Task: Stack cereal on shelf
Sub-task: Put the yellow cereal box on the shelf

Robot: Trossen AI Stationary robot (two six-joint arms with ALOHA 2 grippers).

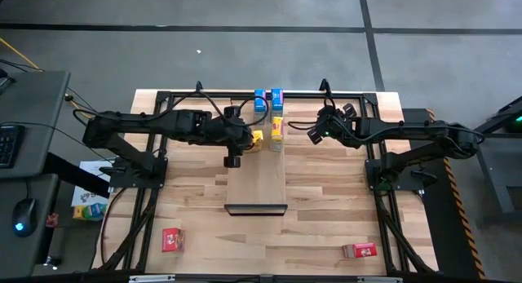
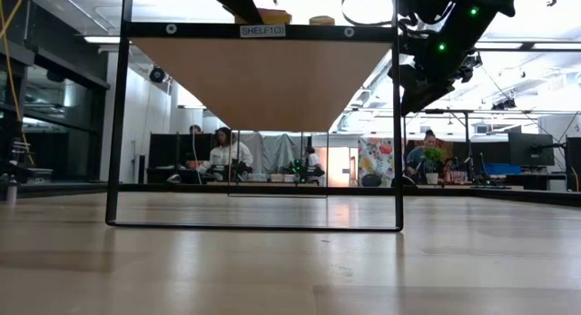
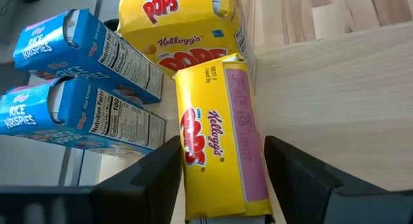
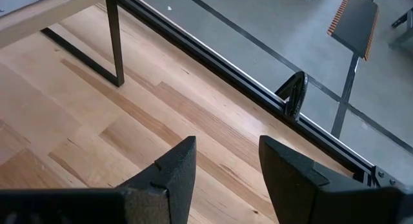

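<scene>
The left hand (image 3: 222,179), fingers spread and just clear of its sides, straddles a yellow Pops cereal box (image 3: 222,140) lying on the pale shelf (image 1: 257,181) against a second yellow box (image 3: 187,27), beside two blue Rice Krispies boxes (image 3: 77,88), while the right hand (image 4: 222,179) hangs part-open over the worktop (image 4: 97,133).

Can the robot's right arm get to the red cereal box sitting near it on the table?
Probably yes. The right gripper is open and empty, hovering beside the shelf. The red box lies alone on bare table on that arm's side, with nothing in between, though the arm would have to swing back toward its own base.
</scene>
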